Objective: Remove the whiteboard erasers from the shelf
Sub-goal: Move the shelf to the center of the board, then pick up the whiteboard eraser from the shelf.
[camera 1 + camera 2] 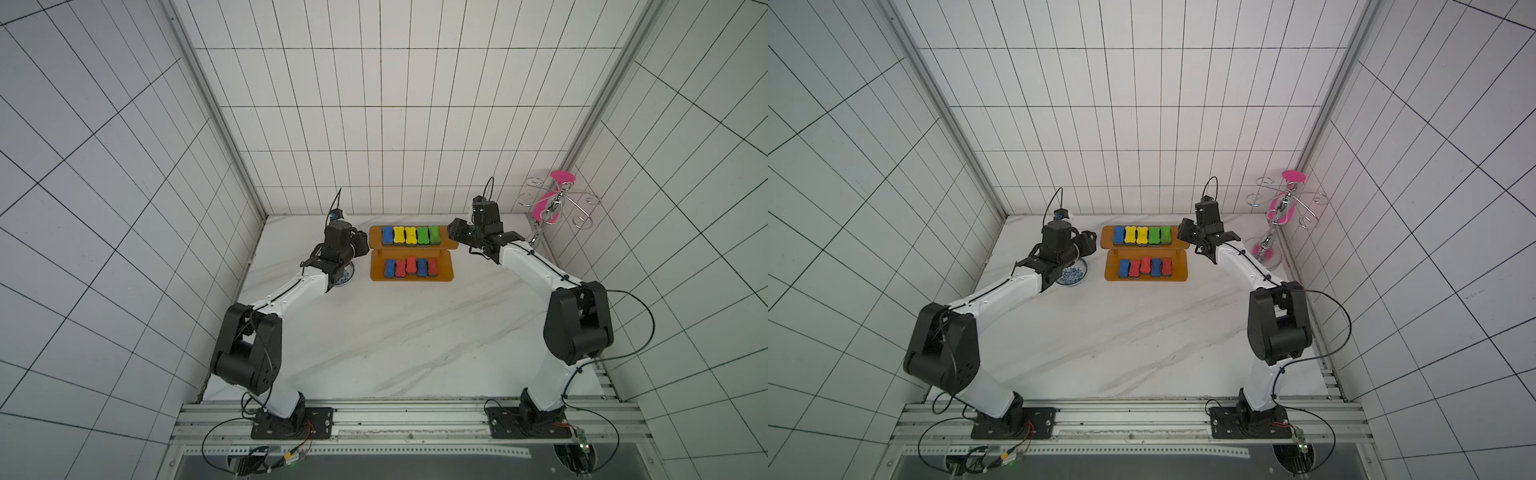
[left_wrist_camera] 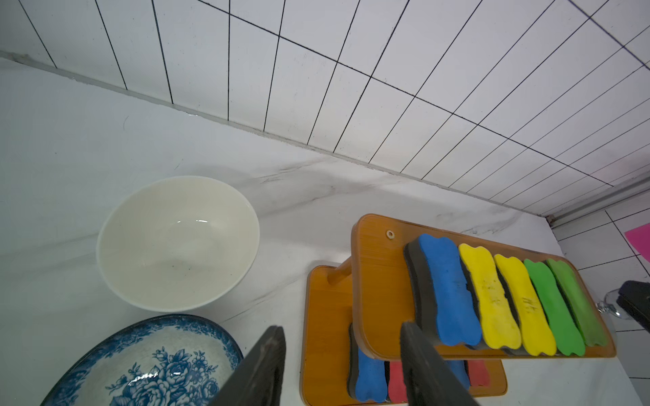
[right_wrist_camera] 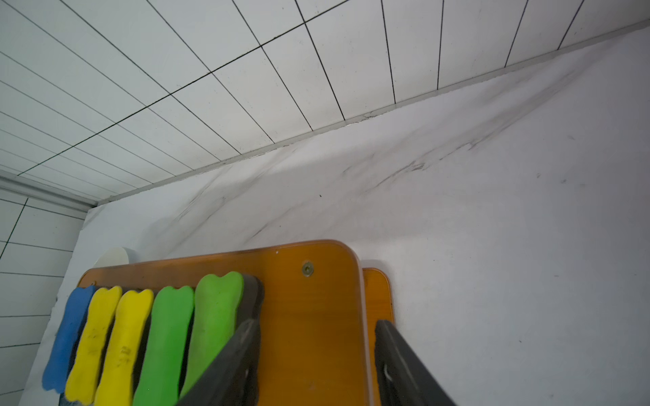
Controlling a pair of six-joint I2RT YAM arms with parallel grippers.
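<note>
Erasers [image 1: 410, 235]: ten, bone-shaped foam on dark felt. Sit on the shelf [image 1: 444, 272], five to a tier, packed side by side. Upper tier, from the robot's left: blue, yellow, yellow, green, green. Lower tier: blue, red, red, blue, red, with the middle red set slightly further back than its neighbours.

Shelf: orange-brown, two rounded boards on short posts, upper board set back from the lower. Stands on the table [image 1: 374, 340] near the back wall, between the two arms.

Left gripper [image 2: 343, 355]: fingers spread, pinching nothing. Hangs at the shelf's left end, with one finger in front of the upper board's corner, just beside the end blue eraser [image 2: 446, 291]. Other finger out toward the bowls. Contact with the board cannot be told from the wrist view.

Right gripper [image 3: 316, 351]: fingers spread, with only the bare right end of the upper board between them. One finger just beside the end green eraser [image 3: 214, 316], the other past the board's edge.

White bowl [image 2: 177, 242]: on the table left of the shelf, toward the back wall.

Blue-floral bowl [image 2: 147, 365]: just beside the white bowl, partly under the left arm in both top views.

Hook stand [image 1: 557, 203]: chrome, in the far right corner, with pink pieces on it.
</note>
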